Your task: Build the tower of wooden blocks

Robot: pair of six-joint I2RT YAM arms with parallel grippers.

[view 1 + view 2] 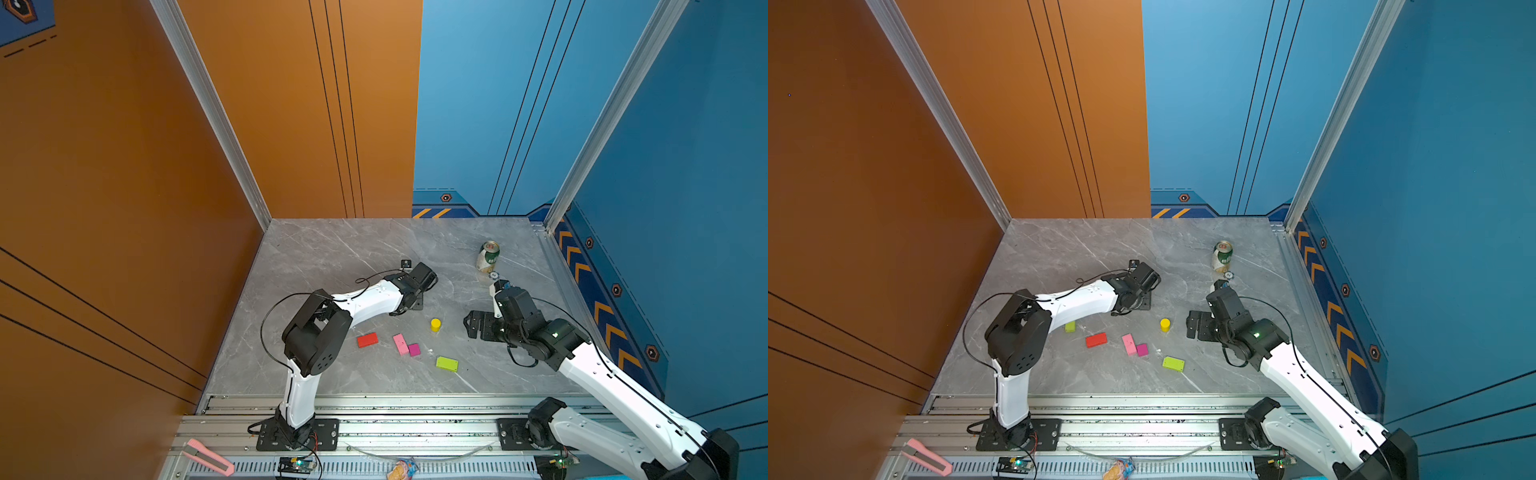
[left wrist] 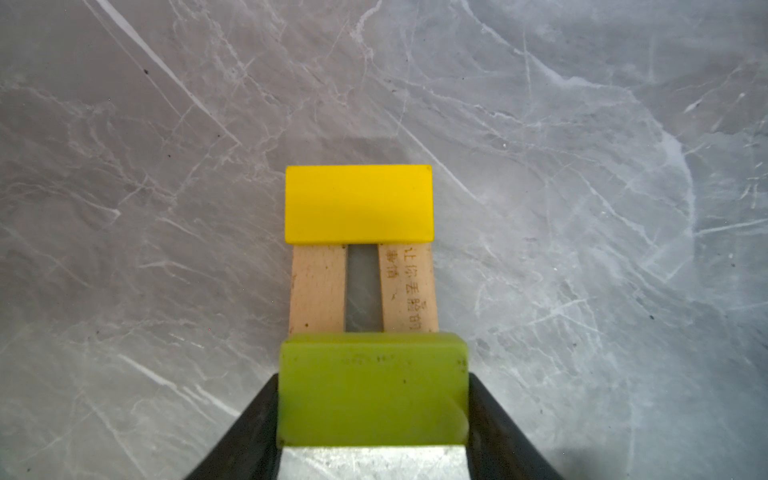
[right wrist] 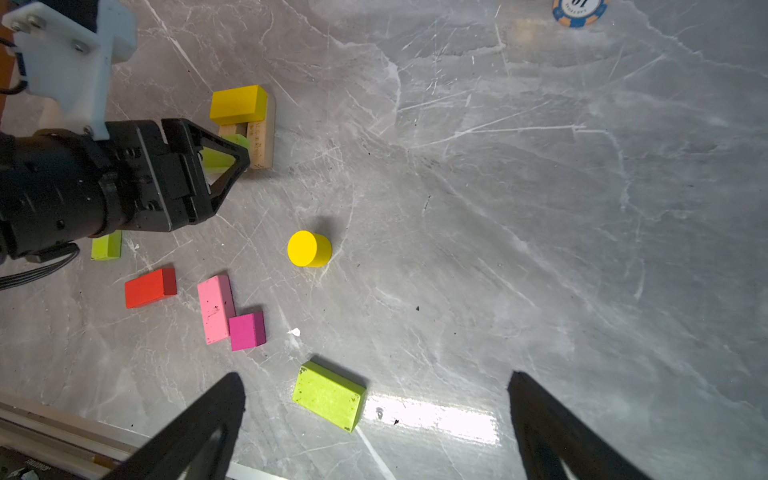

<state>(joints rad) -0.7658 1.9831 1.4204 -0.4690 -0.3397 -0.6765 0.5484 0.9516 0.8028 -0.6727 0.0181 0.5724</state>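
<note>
Left wrist view has the left tool (image 2: 372, 378) part-closed on the short ends of a lime block (image 2: 372, 399), its fingers cut off by the frame. That block hides the near ends of two tan bars (image 2: 318, 289); whether it rests on them or hangs just above, I cannot tell. The bars lie flat on the bench (image 2: 124, 208), side by side with a gap, their long axes running straight out from the tool. A yellow block (image 2: 358, 203) lies crosswise over their far ends, and the lime block is crosswise too. This tower (image 3: 266, 141) sits mid-bench, and in both top views the left arm (image 1: 374, 299) hides it. The right tool (image 3: 374, 376) is spread wide and grips nothing; only its fingertips are in shot. Loose blocks lie nearer the arm bases: an upright cylinder (image 3: 309, 248), a red block (image 3: 149, 288), a pink block (image 3: 215, 309) touching a magenta cube (image 3: 247, 331), a lime slab (image 3: 328, 395), and a small lime block (image 3: 107, 246) half hidden by the arm. A can (image 1: 488, 257) stands far right, its contents unseen; a chip (image 3: 577, 10) is cut off.
</note>
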